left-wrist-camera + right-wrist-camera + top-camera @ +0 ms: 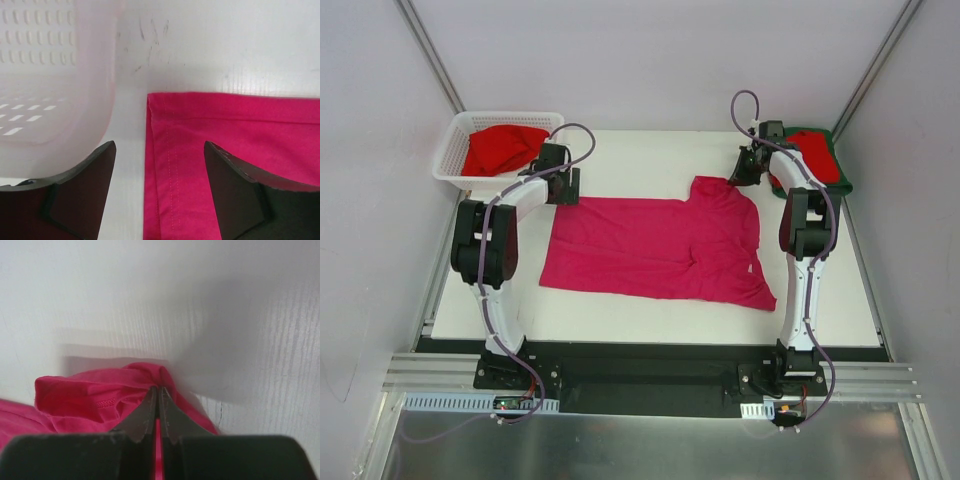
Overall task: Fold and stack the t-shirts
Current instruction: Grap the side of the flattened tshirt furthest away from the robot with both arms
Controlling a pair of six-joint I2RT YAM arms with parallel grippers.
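White tabletop (pixel 620 310), faintly scuffed. Spread across the middle, a magenta-pink t-shirt (pixel 655 245), far right sleeve bunched. In the far left corner a white lattice basket (pixel 510 117); far right, a dark green t-shirt (pixel 844 186) under a red t-shirt (pixel 817 155).

Seen from above, the flat t-shirt (pixel 655 245) lies at the centre of the worktop (pixel 650 325), its hem toward 9 o'clock. The basket (pixel 448 158) sits in the 10 o'clock corner with a bundled t-shirt (pixel 500 148) in it. The stacked t-shirts (pixel 817 158) lie one on the other in the 2 o'clock corner. The left fingers (pixel 85 185) stand apart between basket and flat t-shirt, either side of its 10 o'clock hem corner. The right fingers (pixel 172 420) meet on a raised fold of its sleeve at 1 o'clock, near the stack
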